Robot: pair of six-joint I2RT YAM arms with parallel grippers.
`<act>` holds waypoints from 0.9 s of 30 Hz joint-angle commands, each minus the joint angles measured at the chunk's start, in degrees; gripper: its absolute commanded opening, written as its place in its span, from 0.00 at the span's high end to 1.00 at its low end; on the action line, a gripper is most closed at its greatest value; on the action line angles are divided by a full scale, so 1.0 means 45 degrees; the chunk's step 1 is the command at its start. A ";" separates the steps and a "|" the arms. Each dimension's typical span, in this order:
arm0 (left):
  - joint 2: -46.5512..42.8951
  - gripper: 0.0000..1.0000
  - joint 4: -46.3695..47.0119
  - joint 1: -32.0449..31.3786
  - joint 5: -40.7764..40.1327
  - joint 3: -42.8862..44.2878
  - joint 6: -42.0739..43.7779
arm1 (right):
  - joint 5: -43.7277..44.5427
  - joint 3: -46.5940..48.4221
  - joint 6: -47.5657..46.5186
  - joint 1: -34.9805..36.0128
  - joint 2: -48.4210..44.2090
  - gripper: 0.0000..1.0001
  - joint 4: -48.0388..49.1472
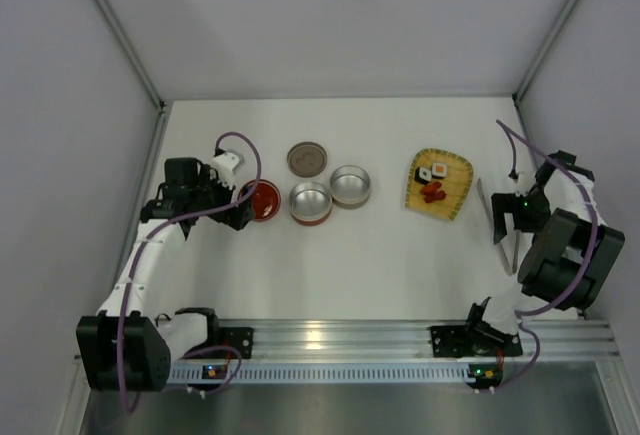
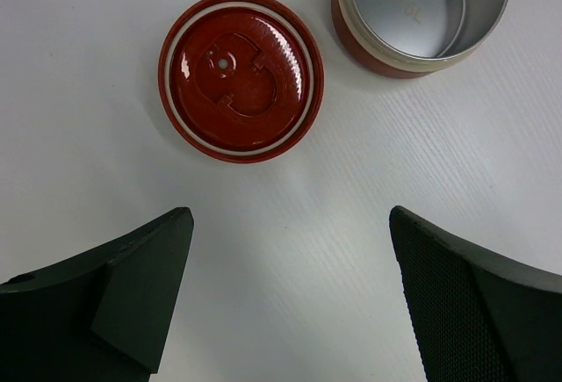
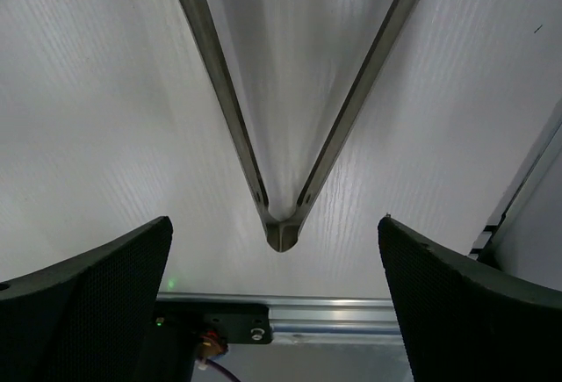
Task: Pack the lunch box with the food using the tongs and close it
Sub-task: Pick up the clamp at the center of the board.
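- White table (image 1: 380, 255), walled in grey, is seen from above: food (image 1: 433, 183) is laid on a yellow mat (image 1: 455, 195) at far right, two open tins (image 1: 311, 202) mid-table, and the tongs (image 1: 484, 195) are partly hidden under the right gripper (image 1: 505, 220).
- From the left wrist, the left gripper (image 2: 288, 224) is shown spread wide and empty before a red lid (image 2: 235, 75); one tin is cut off.
- From the right wrist, spread fingers are seen flanking the tongs' hinge, apart from it; the tongs' tips are cut off.

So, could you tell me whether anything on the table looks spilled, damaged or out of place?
Nothing stands out. The food sits on the yellow mat, the tongs lie flat on the table, and the two steel tins stand upright and empty.
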 commanded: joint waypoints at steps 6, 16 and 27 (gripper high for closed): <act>0.0408 0.02 0.1058 0.0050 -0.0055 -0.0082 0.0329 | 0.0906 -0.0982 0.0559 0.0351 0.0917 0.01 0.2404; 0.0701 0.02 0.1429 0.0050 0.0062 -0.0101 0.0115 | 0.0516 -0.0886 0.1086 0.0644 0.1952 0.01 0.3986; 0.1443 0.02 0.1527 0.0050 0.0335 0.0309 -0.0101 | -0.0168 -0.0475 0.1750 0.1171 0.2695 0.01 0.5002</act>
